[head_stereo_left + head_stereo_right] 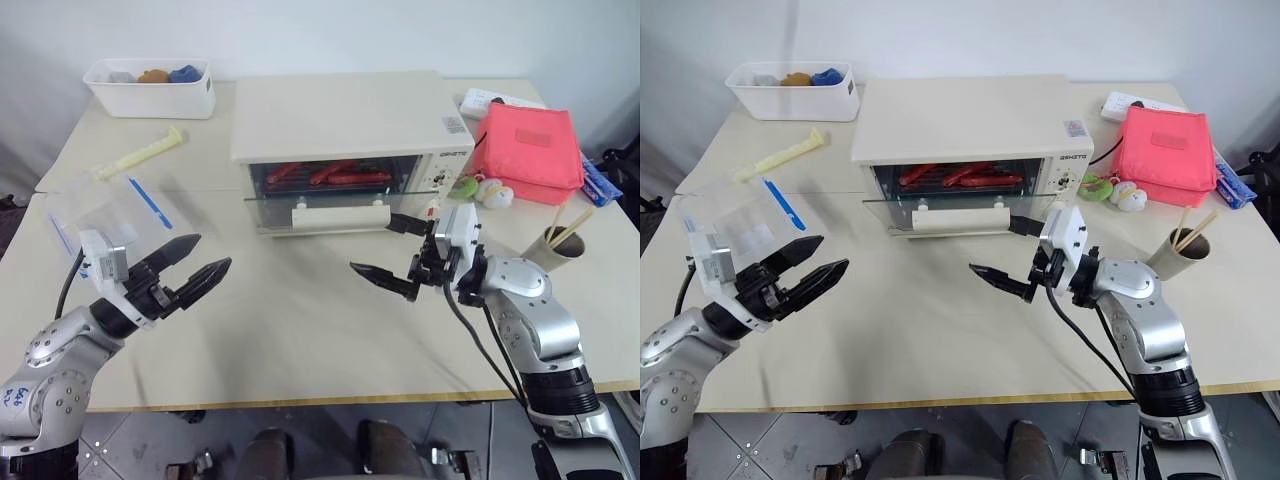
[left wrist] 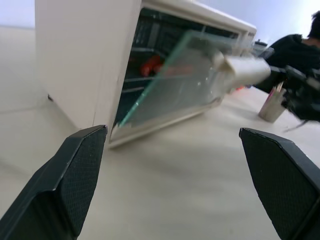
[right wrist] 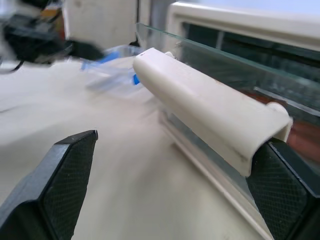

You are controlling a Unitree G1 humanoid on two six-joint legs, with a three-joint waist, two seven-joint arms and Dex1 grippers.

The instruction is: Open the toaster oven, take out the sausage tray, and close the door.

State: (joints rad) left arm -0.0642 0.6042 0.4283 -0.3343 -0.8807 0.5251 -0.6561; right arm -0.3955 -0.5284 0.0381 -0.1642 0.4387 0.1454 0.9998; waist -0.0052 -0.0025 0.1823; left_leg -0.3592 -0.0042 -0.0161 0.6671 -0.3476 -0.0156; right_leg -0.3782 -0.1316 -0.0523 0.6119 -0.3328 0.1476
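The cream-white toaster oven [image 1: 340,115] stands mid-table, and its glass door [image 1: 320,195] is tilted partly open. Behind the glass lies the sausage tray [image 1: 330,177], showing its red sausages. My right gripper [image 1: 371,242] is open and lies level at the right end of the door's cream bar handle [image 1: 340,215]. In the right wrist view one of its fingers [image 3: 285,185] sits right at that end of the handle [image 3: 200,107]. My left gripper [image 1: 214,250] is open and empty, hovering over the table in front of the oven's left corner.
A clear plastic bag with blue stripes [image 1: 110,215] lies behind my left gripper. A white bin [image 1: 150,88] sits at the back left, with a yellow object [image 1: 140,155] in front of it. A red pouch [image 1: 528,150], small plush toys [image 1: 480,188] and a cup of chopsticks [image 1: 562,243] stand to the right.
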